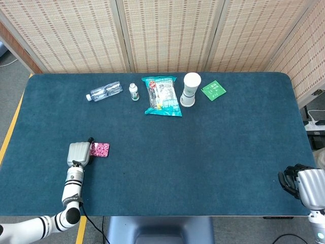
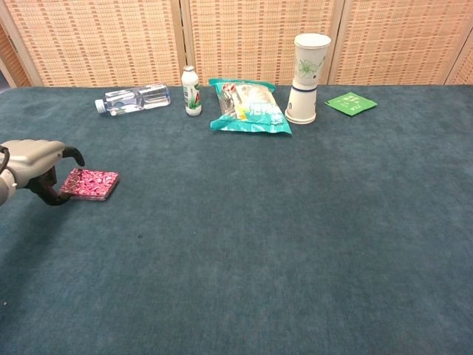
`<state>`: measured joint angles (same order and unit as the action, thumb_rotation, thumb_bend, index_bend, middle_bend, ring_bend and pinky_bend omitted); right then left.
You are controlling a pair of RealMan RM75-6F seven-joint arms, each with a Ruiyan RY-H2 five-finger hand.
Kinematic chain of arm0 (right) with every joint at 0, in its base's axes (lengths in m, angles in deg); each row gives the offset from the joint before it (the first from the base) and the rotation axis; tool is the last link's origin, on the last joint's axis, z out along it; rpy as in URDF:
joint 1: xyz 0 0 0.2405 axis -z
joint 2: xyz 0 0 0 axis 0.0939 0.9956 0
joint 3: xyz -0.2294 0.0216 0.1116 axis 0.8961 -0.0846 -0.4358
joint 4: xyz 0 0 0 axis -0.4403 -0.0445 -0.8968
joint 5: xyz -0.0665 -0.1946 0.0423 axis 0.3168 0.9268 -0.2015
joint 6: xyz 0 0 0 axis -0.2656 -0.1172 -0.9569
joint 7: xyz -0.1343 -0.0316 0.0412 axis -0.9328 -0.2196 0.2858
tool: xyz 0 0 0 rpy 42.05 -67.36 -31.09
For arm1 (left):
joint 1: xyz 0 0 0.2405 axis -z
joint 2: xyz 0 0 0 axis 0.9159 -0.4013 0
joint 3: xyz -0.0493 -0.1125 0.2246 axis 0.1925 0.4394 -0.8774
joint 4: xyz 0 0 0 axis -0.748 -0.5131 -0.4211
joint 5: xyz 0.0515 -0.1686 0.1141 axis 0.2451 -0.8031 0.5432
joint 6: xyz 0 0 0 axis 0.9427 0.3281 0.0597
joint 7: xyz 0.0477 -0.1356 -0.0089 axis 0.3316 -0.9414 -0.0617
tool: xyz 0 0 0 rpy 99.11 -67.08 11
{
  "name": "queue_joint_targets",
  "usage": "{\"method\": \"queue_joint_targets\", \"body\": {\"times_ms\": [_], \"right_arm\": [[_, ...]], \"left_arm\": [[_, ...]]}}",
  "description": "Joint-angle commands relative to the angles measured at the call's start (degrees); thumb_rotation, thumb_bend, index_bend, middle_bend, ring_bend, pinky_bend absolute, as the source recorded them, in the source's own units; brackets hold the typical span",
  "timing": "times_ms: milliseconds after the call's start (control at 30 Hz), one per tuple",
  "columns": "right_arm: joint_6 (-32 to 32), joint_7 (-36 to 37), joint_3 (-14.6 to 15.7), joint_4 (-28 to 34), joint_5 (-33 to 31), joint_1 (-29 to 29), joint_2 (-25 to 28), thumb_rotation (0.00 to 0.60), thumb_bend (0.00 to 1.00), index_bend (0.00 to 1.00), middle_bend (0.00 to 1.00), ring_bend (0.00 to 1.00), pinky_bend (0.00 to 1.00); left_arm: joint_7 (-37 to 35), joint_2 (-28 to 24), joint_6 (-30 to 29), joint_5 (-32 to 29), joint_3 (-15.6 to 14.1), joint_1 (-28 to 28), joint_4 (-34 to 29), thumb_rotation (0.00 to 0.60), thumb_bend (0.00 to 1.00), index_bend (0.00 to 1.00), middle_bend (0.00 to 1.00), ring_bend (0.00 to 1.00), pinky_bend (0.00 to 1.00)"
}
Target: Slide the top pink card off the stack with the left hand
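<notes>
1. The right hand (image 1: pixel 303 184) sits at the near right edge of the tabletop (image 1: pixel 203 152), well apart from the cards; fingers curled in, grasping nothing.
2. The left hand (image 2: pixel 33 166) is at the left edge of the pink card stack (image 2: pixel 89 183), which lies to its right; fingers hooked there, whether grasping I cannot tell.
3. The stack is flat, rectangular, patterned, its long axis left-right, on felt-like blue cloth.

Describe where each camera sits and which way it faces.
Head view: high above the near edge, looking down on the blue felt table; shows left hand, its arm, right hand.
Chest view: low at the near edge, looking across; left hand only.
Both show the pink patterned card stack.
</notes>
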<state>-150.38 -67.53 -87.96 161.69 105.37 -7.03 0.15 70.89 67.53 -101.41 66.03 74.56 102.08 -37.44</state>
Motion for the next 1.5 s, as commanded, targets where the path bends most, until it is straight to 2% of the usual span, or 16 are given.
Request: {"method": "queue_joint_targets", "body": {"times_ms": [33, 533, 967, 1500], "right_arm": [[-0.1, 0.2, 0.0, 0.0, 0.0, 0.0, 0.1, 0.6, 0.41, 0.99, 0.83, 0.72, 0.84], [0.2, 0.1, 0.1, 0.0, 0.1, 0.0, 0.2, 0.6, 0.41, 0.99, 0.83, 0.72, 0.84], [0.3, 0.4, 0.1, 0.1, 0.1, 0.0, 0.4, 0.6, 0.41, 0.99, 0.83, 0.72, 0.84], [0.4, 0.2, 0.2, 0.1, 0.2, -0.1, 0.3, 0.6, 0.41, 0.99, 0.83, 0.72, 0.84]], "left_arm": [[1.2, 0.7, -0.9, -1.4, 0.3, 0.4, 0.3, 0.6, 0.37, 0.22, 1.0, 1.0, 1.0], [3.1, 0.3, -3.0, -3.5, 0.3, 1.0, -3.4, 0.6, 0.37, 0.22, 1.0, 1.0, 1.0], [3.8, 2.0, -2.6, -4.2, -0.2, 2.3, -2.0, 0.6, 0.37, 0.22, 1.0, 1.0, 1.0], [1.7, 2.8, -3.6, -2.1, -0.6, 2.1, -1.2, 0.6, 0.37, 0.36, 1.0, 1.0, 1.0]]}}
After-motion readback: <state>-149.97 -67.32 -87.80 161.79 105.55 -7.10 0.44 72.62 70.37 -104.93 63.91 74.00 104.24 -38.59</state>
